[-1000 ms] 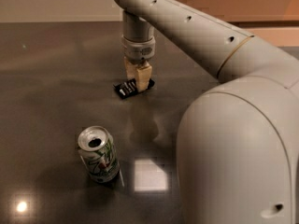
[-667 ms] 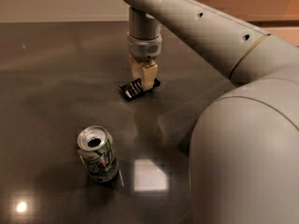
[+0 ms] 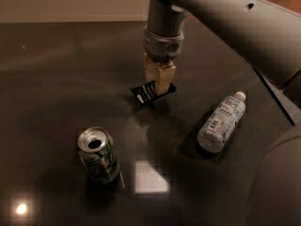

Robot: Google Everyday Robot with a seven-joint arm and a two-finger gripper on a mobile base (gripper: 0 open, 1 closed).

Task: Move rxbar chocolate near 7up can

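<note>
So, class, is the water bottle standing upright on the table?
No, the water bottle lies on its side; the claw is over at the rxbar chocolate.

The gripper [image 3: 159,81], low over the middle of the dark table [image 3: 56,69], clamps the rxbar chocolate [image 3: 144,94]. Its fingers [image 3: 164,76] hide the bar's midsection, and the white lettering is too small to read. Whether the bar touches the tabletop cannot be told. The arm [image 3: 225,18] runs off the top and right edges. Print on the clear bottle [image 3: 221,121] and the 7up can [image 3: 98,157] is illegible. The table is cropped left and bottom.
</note>
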